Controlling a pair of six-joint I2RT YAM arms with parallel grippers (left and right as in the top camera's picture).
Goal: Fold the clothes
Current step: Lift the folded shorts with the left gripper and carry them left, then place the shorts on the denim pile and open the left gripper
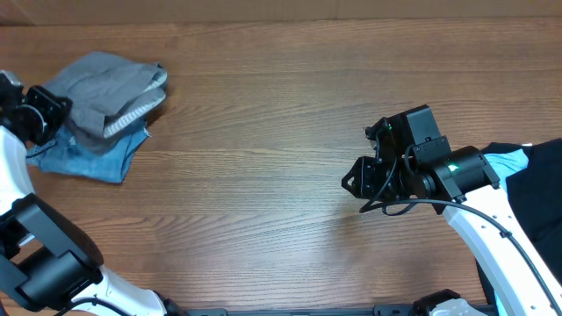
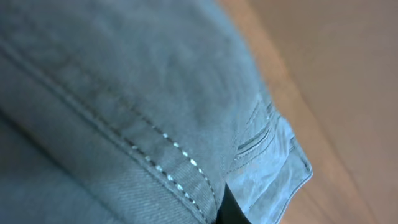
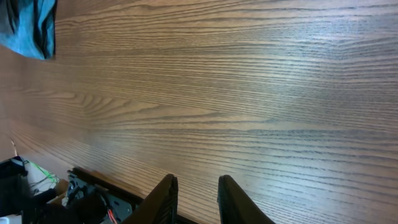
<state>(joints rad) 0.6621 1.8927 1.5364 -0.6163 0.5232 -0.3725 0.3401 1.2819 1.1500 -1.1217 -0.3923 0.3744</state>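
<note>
Grey-blue cloth fills the left and middle of my left wrist view: a stitched seam running across it, a paler corner at the lower right, and one dark fingertip [image 2: 229, 208] poking in at the bottom. My left hand [image 1: 54, 110] is right up against the pile at the far left of the desk [image 1: 263, 132]. I can't tell whether it is spread or pinching anything, because the fabric hides the jaws in both views. I also can't say for sure which garment that seam belongs to.

Moving outward, the grey shorts [image 1: 110, 83] sit bunched in a heap, striped inner band showing, on top of the blue denim shorts [image 1: 88, 160]. The denim beneath looks folded, so I judge this to be a late stage: setting the grey pair down on it and straightening it there.

Over to my right hand [image 1: 356, 184]: it hangs above bare wood well apart from the pile, fingers slightly parted with nothing between them. Behind it at the right edge lie a black garment [image 1: 536, 189] and a light-blue garment [image 1: 505, 162].

Next move, as I read it, calls for letting go of the grey cloth if I have hold of it, leaving the denim beneath. Then I'd pinch the grey cloth and straighten it on the pile.
</note>
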